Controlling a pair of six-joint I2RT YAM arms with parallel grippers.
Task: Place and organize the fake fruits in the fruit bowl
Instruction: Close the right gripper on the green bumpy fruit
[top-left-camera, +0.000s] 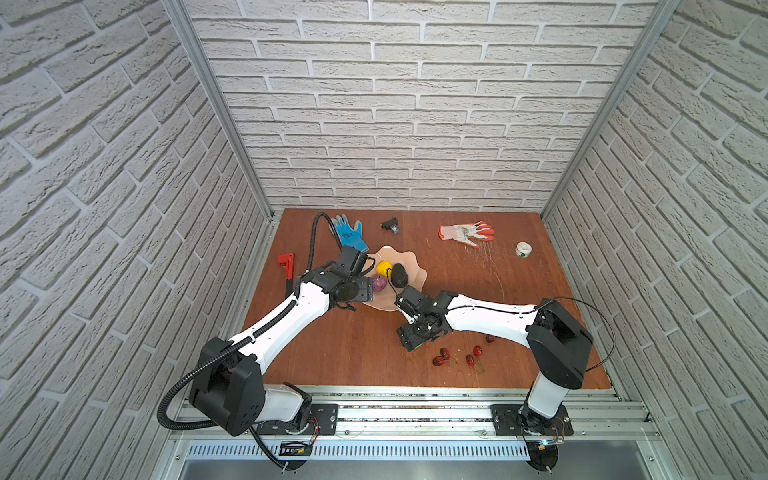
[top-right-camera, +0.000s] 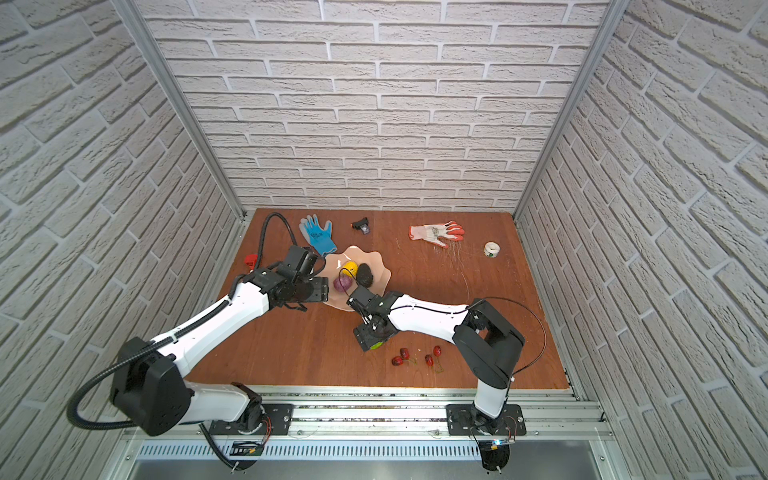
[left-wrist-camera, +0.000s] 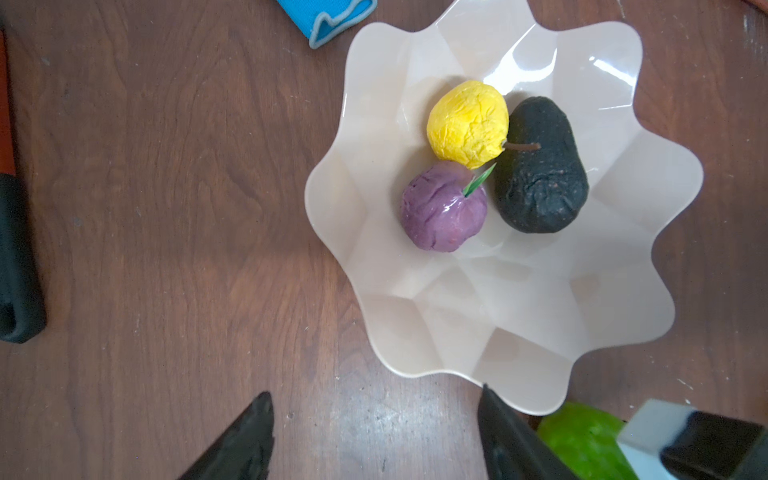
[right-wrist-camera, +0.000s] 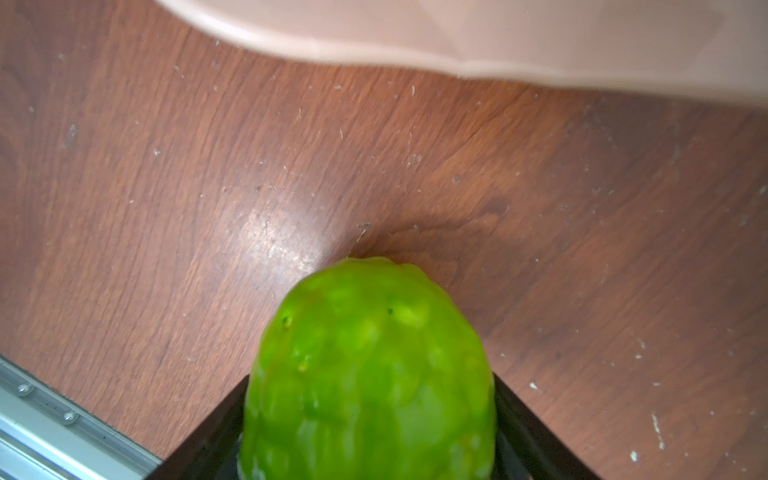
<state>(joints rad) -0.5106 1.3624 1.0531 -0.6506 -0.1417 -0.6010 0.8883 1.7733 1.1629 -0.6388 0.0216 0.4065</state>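
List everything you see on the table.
fruit bowl: one, peach, centre
yellow fruit: one, yellow, in bowl
purple fruit: one, purple, in bowl
avocado: one, dark, in bowl
green fruit: one, green, right tool
cherries: about five, red, front
blue glove: one, blue, behind bowl
orange-white glove: one, orange-white, back right
tape roll: one, white, right
wrench: one, red, left
gadget: one, black, back
left tool: one, black, open by bowl
right tool: one, black, closing on green fruit

Yellow fruit (left-wrist-camera: 467, 122), purple fruit (left-wrist-camera: 442, 208) and avocado (left-wrist-camera: 540, 166) huddle together in the fruit bowl (left-wrist-camera: 498, 311); parted fingers (left-wrist-camera: 245, 440) hover empty.
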